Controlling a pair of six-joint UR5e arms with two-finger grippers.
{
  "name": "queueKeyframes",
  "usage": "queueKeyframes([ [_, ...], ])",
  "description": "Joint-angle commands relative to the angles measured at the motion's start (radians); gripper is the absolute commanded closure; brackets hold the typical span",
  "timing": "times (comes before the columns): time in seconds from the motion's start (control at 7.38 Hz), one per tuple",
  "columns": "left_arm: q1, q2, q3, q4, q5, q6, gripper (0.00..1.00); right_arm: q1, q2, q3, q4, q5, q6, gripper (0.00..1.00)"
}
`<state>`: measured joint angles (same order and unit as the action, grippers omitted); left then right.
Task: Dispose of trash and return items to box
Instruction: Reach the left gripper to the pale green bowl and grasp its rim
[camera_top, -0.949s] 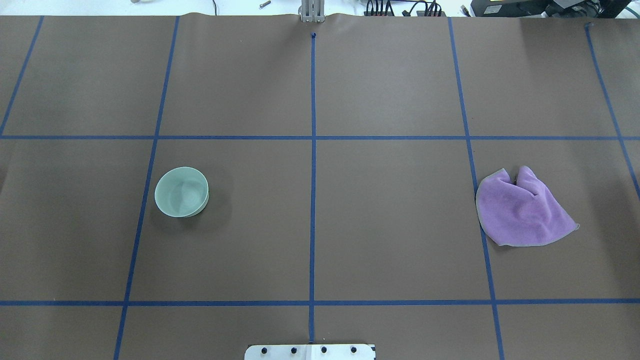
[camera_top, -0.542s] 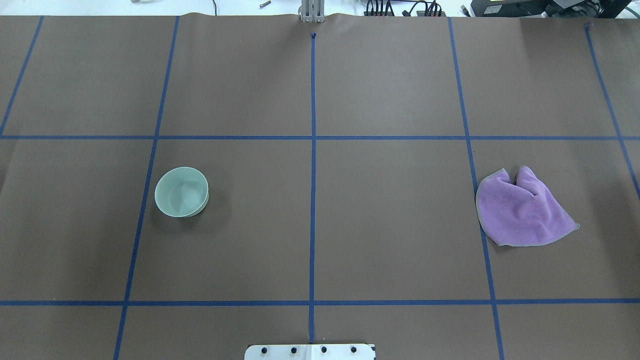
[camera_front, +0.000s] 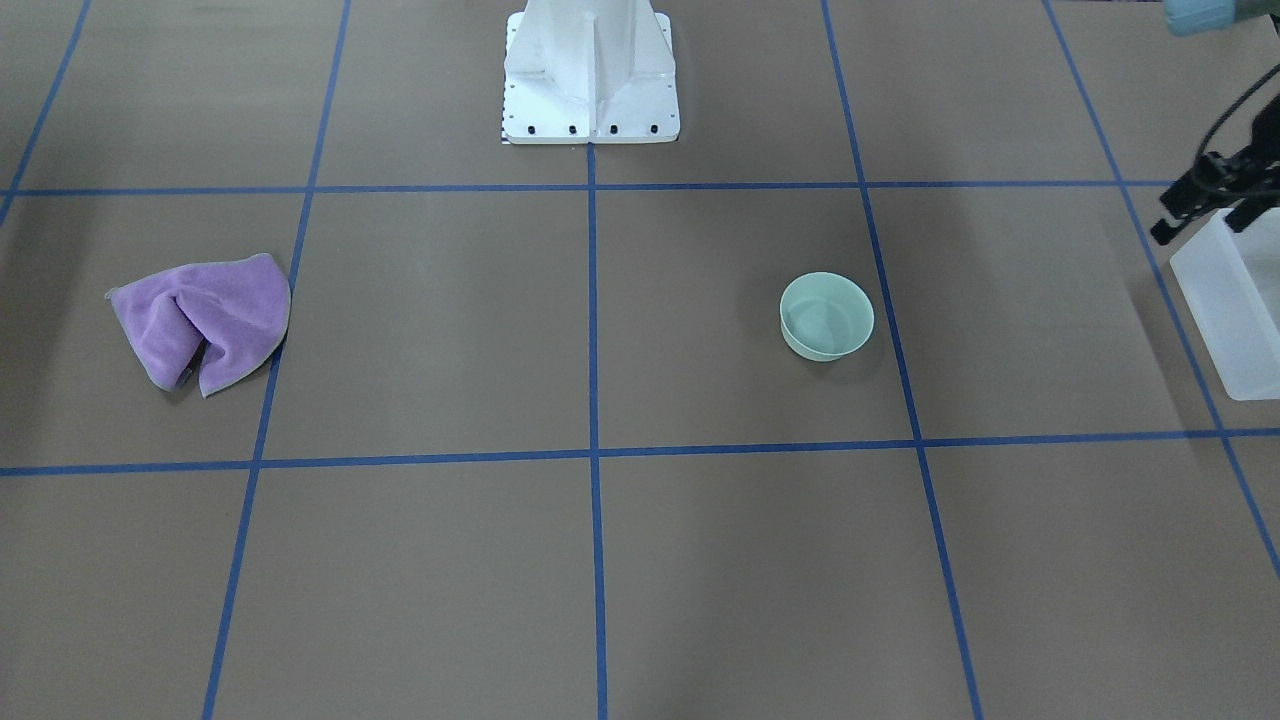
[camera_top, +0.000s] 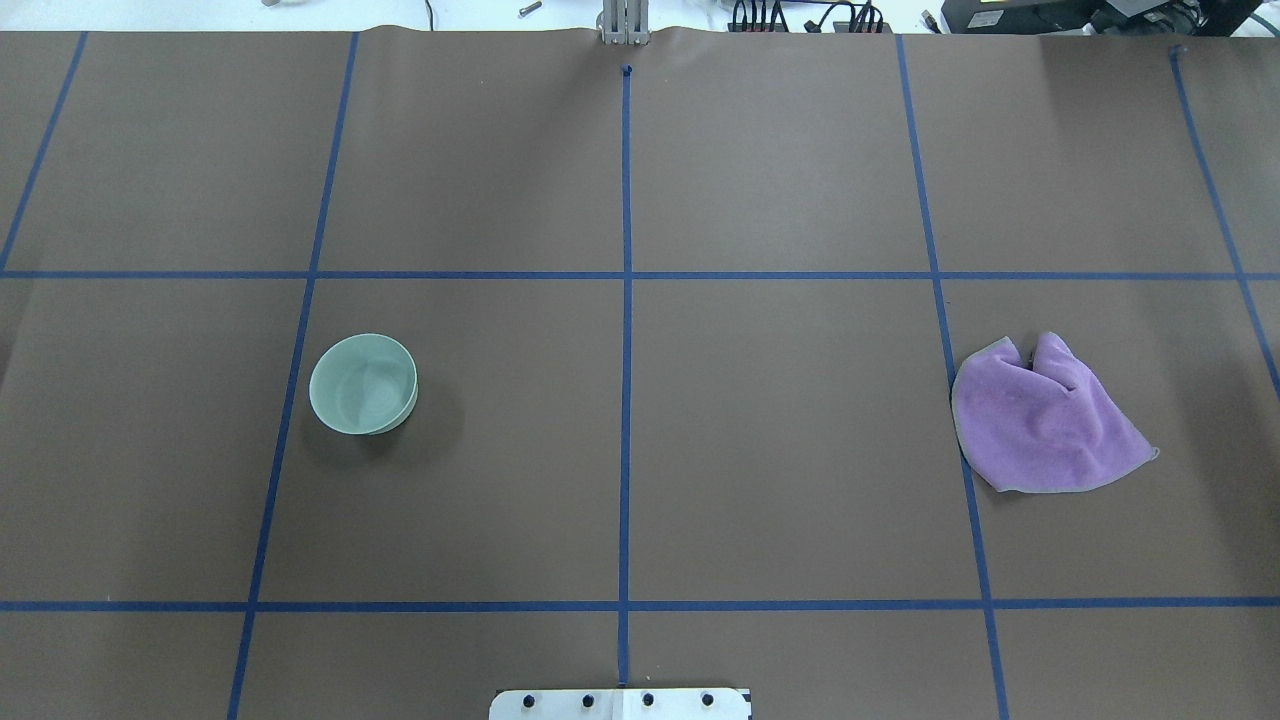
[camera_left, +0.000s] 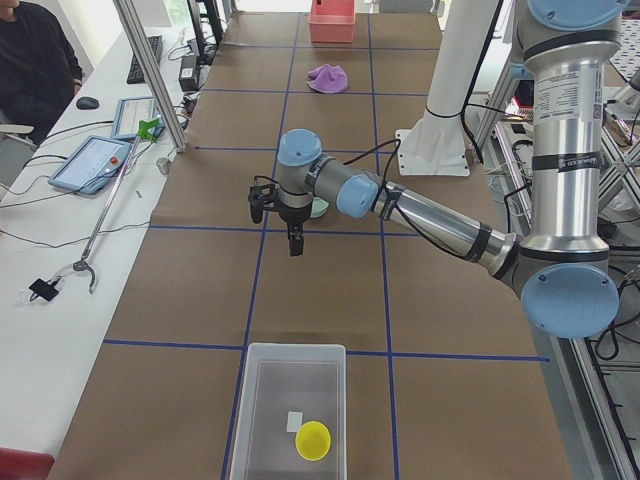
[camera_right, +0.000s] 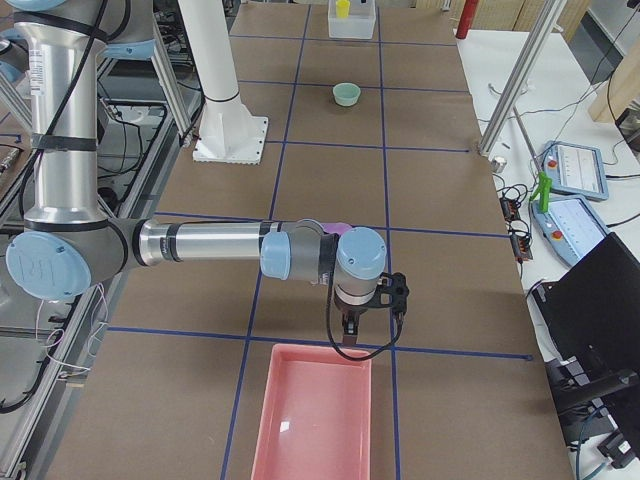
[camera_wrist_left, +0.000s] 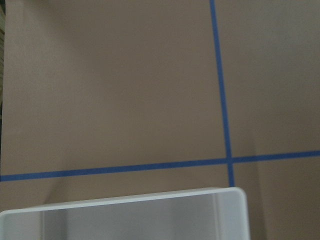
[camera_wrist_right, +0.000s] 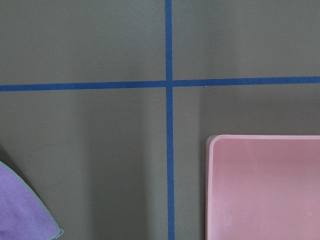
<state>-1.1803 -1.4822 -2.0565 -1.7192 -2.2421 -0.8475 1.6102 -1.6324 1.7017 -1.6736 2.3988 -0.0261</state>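
Observation:
The mint-green bowl (camera_top: 363, 384) stands upright and empty on the table's left half; it also shows in the front view (camera_front: 826, 317). The frosted-white box (camera_left: 290, 410) stands at the table's left end with a yellow cup (camera_left: 313, 440) inside; its rim shows in the left wrist view (camera_wrist_left: 125, 200). My left gripper (camera_left: 295, 243) hangs above the table between the box and the bowl, with nothing in it. My right gripper (camera_right: 347, 340) hangs by the pink tray (camera_right: 315, 415), just past the purple cloth (camera_top: 1045, 420). Both grippers are open.
Blue tape lines divide the brown table cover. The white robot base (camera_front: 590, 75) stands at the near middle edge. An operator (camera_left: 35, 60) sits by a side bench with tablets and cables. The pink tray's corner (camera_wrist_right: 265, 185) and the cloth's edge (camera_wrist_right: 20, 210) show in the right wrist view.

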Motion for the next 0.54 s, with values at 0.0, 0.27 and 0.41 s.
queueKeyframes([
  [0.0,0.260,-0.025,0.001,-0.154,0.135,-0.334,0.02,-0.003,0.002,-0.001,0.000,0.000,0.000,0.00],
  [0.27,0.406,-0.217,0.135,-0.172,0.261,-0.512,0.02,-0.007,0.003,-0.001,-0.002,-0.001,0.002,0.00],
  [0.41,0.463,-0.230,0.175,-0.251,0.274,-0.585,0.02,-0.010,0.005,-0.004,-0.002,-0.001,0.002,0.00],
])
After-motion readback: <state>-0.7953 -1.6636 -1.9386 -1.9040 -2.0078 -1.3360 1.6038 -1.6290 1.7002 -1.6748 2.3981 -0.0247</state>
